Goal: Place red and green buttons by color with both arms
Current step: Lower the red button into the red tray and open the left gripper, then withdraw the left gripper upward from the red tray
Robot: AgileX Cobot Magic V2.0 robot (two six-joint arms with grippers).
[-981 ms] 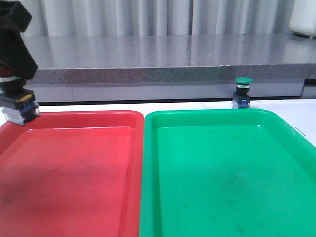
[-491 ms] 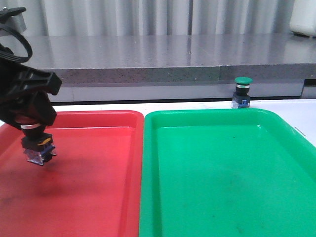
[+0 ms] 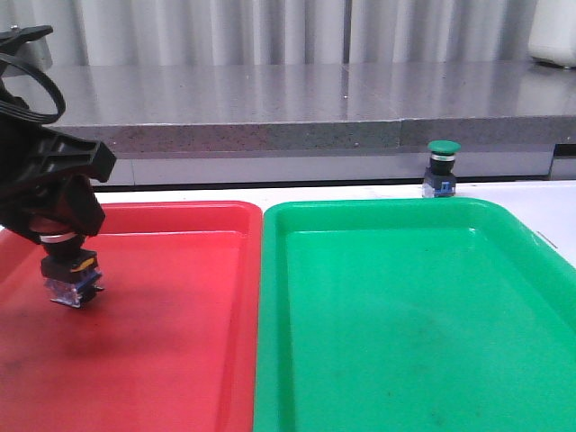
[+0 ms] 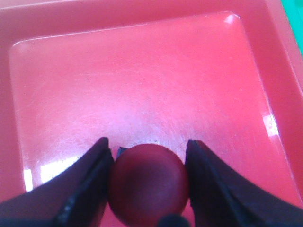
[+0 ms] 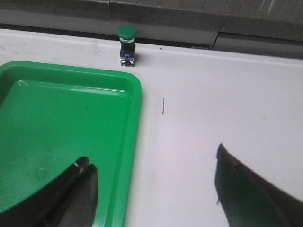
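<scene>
Right now my left gripper (image 3: pixel 63 247) hangs over the left part of the red tray (image 3: pixel 171 306), and its jaws are clamped on the red button (image 4: pixel 147 183). From the left wrist camera I see the dull red cap squeezed between the two dark fingers (image 4: pixel 80 189), one pressed against each side, with the glossy tray floor spread out behind it. From the front, the cap itself is partly hidden inside the black gripper body, but the silver ring, black collar and bluish clear base stick out underneath, pointing down at a slight tilt. I cannot tell whether that base is touching the tray floor or sits just above it; a dim shadow lies on the red plastic under it. The green button (image 3: pixel 442 168) stands upright on the white table (image 5: pixel 218 94), just beyond the far rim of the green tray (image 3: pixel 405 315) and near that tray's far right corner, in front of the grey ledge (image 3: pixel 297 117). It is apart from the tray, not inside it. My right gripper (image 5: pixel 156 198) does not appear in the front camera, but its wrist camera shows the two dark fingers spread wide with nothing between them, one over the green tray's edge and the other over bare table. The green button is well apart from those fingers, farther back on the table.
</scene>
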